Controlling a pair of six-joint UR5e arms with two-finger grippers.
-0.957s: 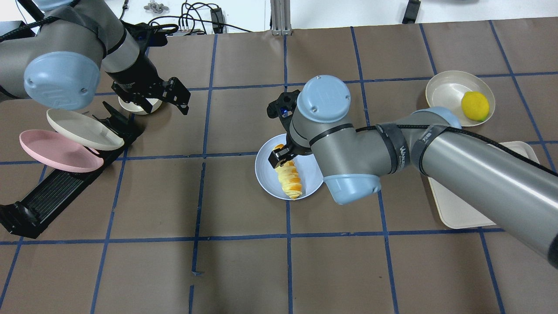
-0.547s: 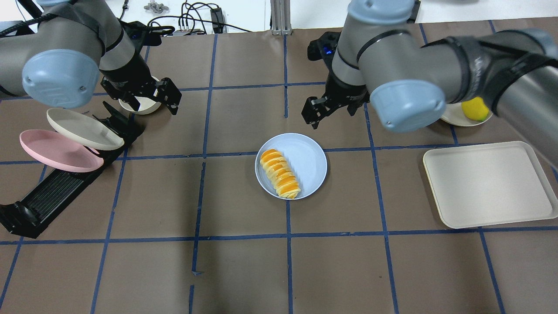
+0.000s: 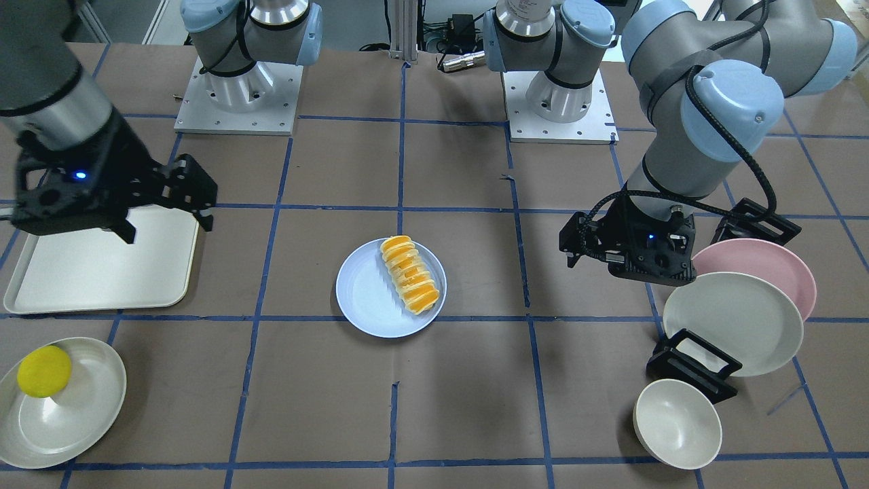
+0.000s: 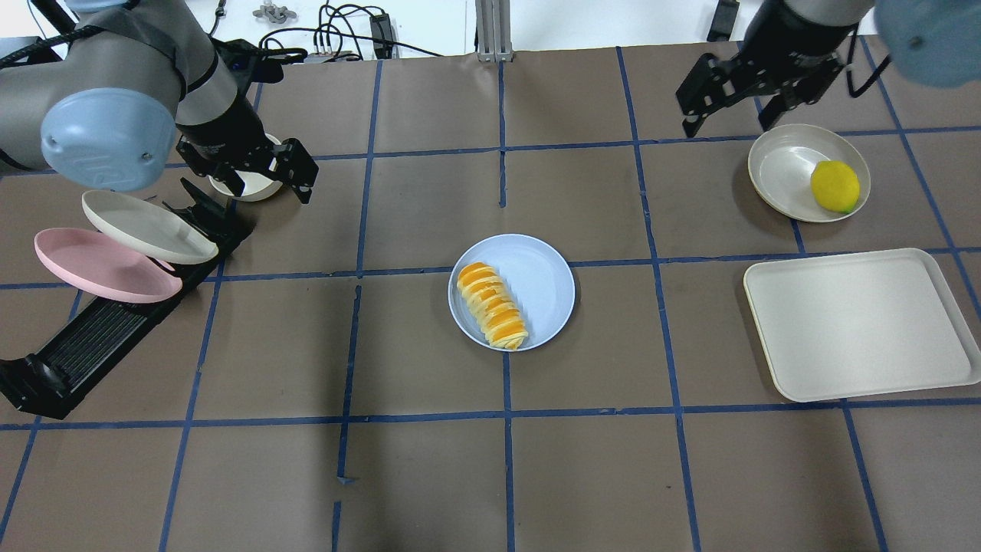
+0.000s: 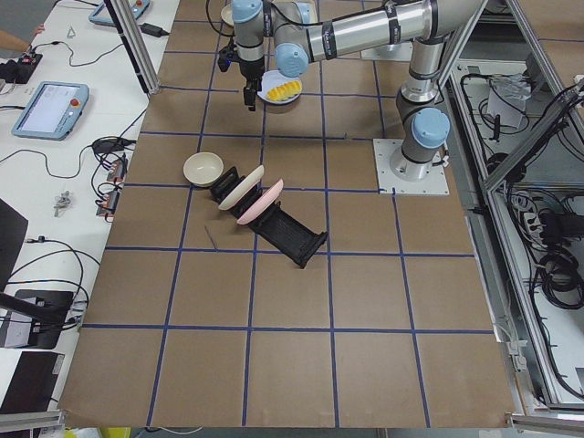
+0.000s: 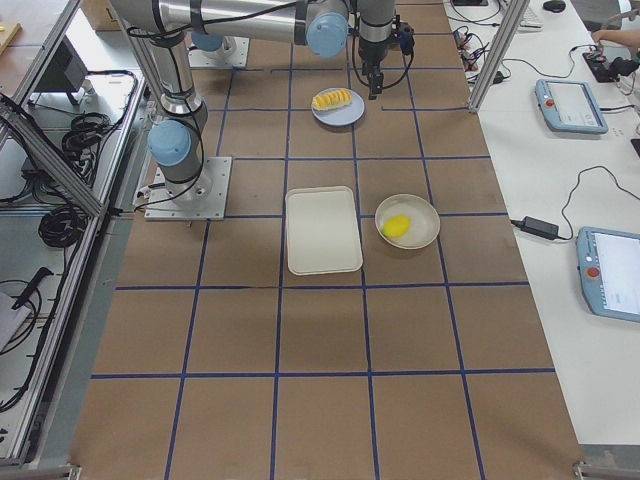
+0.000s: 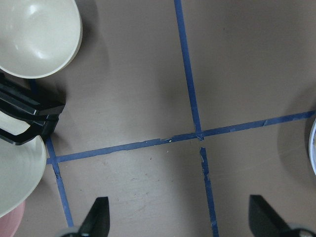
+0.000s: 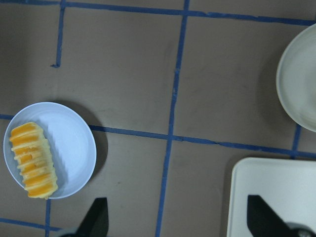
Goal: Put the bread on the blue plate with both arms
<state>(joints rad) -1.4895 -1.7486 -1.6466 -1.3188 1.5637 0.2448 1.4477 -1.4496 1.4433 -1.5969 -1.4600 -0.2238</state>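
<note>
On the left, the left gripper point(image 4: 270, 184) hangs with its fingers wide apart and holds nothing, high above the table, off to the side of the small bowl point(image 4: 257, 186) and beside the rack point(image 4: 115, 337) with the plates. I think a careless move down from there could knock the bowl or the rack.

In the middle, the bread point(image 4: 492, 307) lies on the blue plate point(image 4: 540, 280), but toward the plate's left side, and its near end reaches the rim. A bump to the plate could let it slip off.

On the right, the right gripper point(image 4: 725, 119) is also spread open and empty, high above the table and not over the dish point(image 4: 782, 165) with the yellow ball point(image 4: 835, 186).

One second ago this gripper was down on the bread over the plate. Half a second ago it was just beyond the plate, and now it is well apart from it. The bread and the plate have not shifted since half a second ago, and the left gripper has hardly moved.
</note>
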